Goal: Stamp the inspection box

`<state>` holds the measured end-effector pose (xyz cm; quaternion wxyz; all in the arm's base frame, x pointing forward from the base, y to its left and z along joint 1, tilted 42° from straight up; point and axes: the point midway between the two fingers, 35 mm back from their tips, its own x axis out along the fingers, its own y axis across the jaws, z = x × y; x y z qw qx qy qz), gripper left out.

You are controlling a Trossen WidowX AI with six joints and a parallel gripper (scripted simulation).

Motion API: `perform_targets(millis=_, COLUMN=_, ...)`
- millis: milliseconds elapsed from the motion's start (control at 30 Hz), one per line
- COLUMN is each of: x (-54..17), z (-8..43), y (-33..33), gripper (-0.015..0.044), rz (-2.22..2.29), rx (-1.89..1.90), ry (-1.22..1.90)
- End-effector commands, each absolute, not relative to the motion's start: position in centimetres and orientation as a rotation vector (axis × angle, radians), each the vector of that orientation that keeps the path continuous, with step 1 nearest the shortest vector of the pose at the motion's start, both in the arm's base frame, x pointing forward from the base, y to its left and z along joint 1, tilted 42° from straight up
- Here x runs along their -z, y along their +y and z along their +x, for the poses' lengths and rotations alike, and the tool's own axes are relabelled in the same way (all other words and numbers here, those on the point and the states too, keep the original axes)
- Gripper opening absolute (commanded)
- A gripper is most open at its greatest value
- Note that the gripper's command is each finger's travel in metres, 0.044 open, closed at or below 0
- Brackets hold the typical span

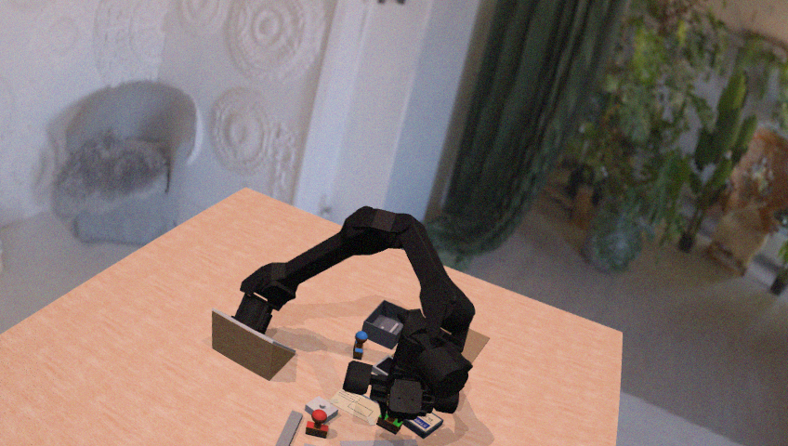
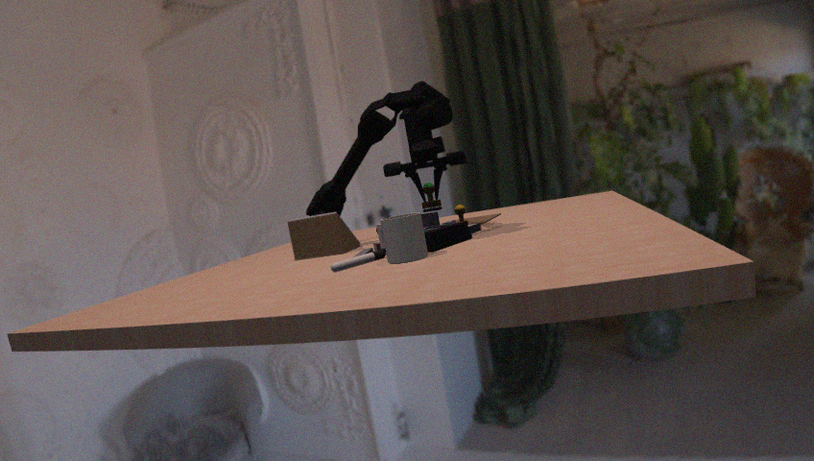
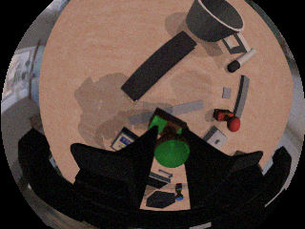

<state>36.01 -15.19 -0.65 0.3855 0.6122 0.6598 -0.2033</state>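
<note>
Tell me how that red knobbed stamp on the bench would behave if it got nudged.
The red-knobbed stamp stands upright on a small flat base with a round knob on top, so it looks top-heavy and might tip. Once on its side, the knob could let it roll a little. It appears rigid.

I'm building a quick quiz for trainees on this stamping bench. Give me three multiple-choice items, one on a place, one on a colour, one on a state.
1. Where is the red-knobbed stamp?
A. On the table beside the card
B. Inside the mug
C. In the gripper

2. What colour is the knob of the stamp in the gripper?
A. Blue
B. Green
C. Yellow

3. How does the gripper stand?
A. Wide open
B. Shut on nothing
C. Shut on the stamp

Answers: 1 A, the top view shows it standing there; 2 B, the wrist view shows a green knob; 3 C, the fingers flank it.
</note>
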Motion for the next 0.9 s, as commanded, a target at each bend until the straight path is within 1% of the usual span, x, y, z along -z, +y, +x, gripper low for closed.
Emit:
perform_targets(millis=0, x=1.7, z=36.5, y=-15.8, gripper=0.0000, rz=1.554, rx=0.519, ry=1.689)
perform_targets(millis=233, x=2.4, z=36.9, y=-16.2, gripper=0.0000, rz=1.553, rx=0.519, ry=1.689)
perform_targets(millis=867, x=4.7, z=37.3, y=-14.3, gripper=0.0000, rz=1.554, rx=0.518, ry=1.688)
